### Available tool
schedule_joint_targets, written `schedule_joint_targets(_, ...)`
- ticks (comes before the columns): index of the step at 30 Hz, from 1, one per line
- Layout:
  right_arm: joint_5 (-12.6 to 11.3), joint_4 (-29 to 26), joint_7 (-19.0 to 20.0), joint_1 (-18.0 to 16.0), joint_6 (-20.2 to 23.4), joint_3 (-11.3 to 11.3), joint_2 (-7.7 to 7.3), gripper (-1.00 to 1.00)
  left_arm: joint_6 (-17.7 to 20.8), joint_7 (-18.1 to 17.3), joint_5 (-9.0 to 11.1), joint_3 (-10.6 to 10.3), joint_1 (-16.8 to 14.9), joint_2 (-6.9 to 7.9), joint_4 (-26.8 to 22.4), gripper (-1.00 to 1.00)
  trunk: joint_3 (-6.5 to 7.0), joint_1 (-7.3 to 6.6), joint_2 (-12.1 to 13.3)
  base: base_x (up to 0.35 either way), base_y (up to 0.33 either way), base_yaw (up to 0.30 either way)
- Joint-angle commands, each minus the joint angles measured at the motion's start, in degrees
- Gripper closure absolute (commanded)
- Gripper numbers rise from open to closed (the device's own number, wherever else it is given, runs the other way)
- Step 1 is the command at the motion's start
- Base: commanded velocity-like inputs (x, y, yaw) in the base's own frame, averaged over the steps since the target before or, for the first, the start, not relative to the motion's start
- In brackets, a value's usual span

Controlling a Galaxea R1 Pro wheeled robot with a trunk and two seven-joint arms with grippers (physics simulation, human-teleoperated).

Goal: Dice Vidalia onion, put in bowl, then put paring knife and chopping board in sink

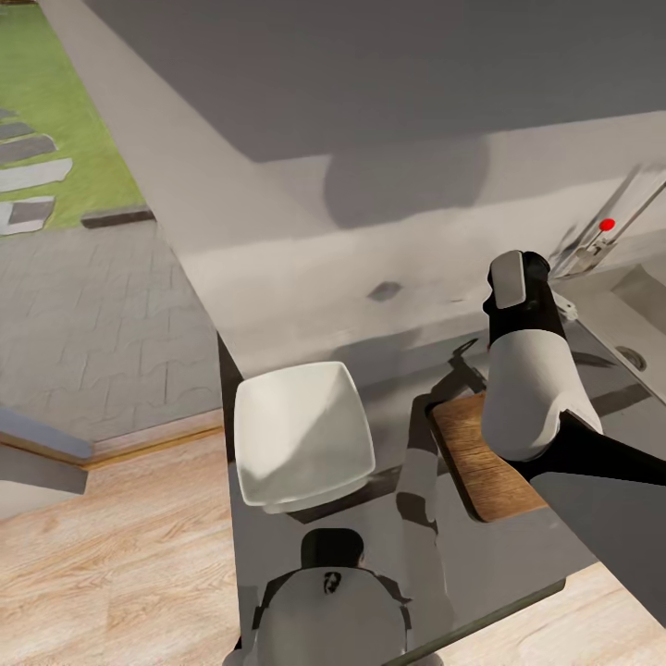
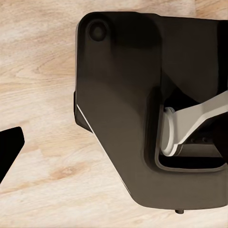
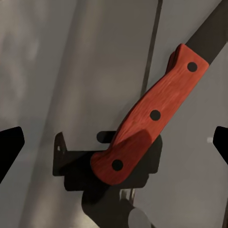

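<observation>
status at this moment, judged from the three views.

- paring knife point(image 3: 154, 116): lies flat on the grey tabletop point(image 1: 499, 564). in the right wrist view its orange-red handle sits directly below the right end effector point(image 3: 114, 142), whose two fingers stand wide apart at the picture edges with nothing between them. the knife is not yet grasped.
- chopping board point(image 1: 476, 462): rests on the tabletop, partly covered by the right arm in the head view. no onion or diced pieces can be seen on its exposed part.
- bowl point(image 1: 301, 435): stands on the tabletop just beside the board and apart from it. its interior is white and holds nothing.
- sink point(image 1: 638, 314): at the right edge of the head view, beyond the board. its basin is largely out of frame, so the onion's location cannot be told.
- left end effector point(image 2: 9, 147): one dark fingertip shows over the wooden floor; its opening cannot be told.

assessment: an early stage. knife pickup appears to be the step in hand. dicing, transfer to the bowl, and placing knife and board in the sink remain.
</observation>
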Motion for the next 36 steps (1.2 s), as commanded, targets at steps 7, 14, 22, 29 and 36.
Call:
schedule_joint_targets(7, -0.1, -0.1, -0.2, 0.0, 0.4, -0.2, -0.06, -1.0, 0.0, -0.5, 0.1, 0.3, 0.0, -0.06, -0.1, -1.0, -0.19, 0.04, -0.1, 0.0, 0.0, 0.0)
schedule_joint_targets(14, -0.1, -0.1, -0.2, 0.0, 0.4, -0.2, -0.09, -1.0, 0.0, -0.5, 0.1, 0.3, 0.0, -0.06, -0.1, -1.0, -0.43, 0.04, -0.1, 0.0, 0.0, 0.0)
schedule_joint_targets(22, -0.1, -0.2, -0.3, 0.0, 0.3, -0.2, -0.16, -1.0, 0.0, -0.5, 0.1, 0.3, 0.0, -0.06, -0.1, -1.0, -0.71, 0.04, -0.1, 0.0, 0.0, 0.0)
schedule_joint_targets(29, -0.1, -0.2, -2.1, 0.0, -0.7, -0.2, -0.16, -1.0, 0.0, -0.5, 0.1, 0.3, 0.0, -0.06, -0.1, -1.0, -0.96, 0.04, -0.1, 0.0, 0.0, 0.0)
schedule_joint_targets(36, -0.1, -0.2, -2.8, 0.0, -1.2, -0.2, -0.17, -1.0, 0.0, -0.5, 0.1, 0.3, 0.0, -0.06, -0.1, -1.0, -1.2, 0.04, -0.1, 0.0, 0.0, 0.0)
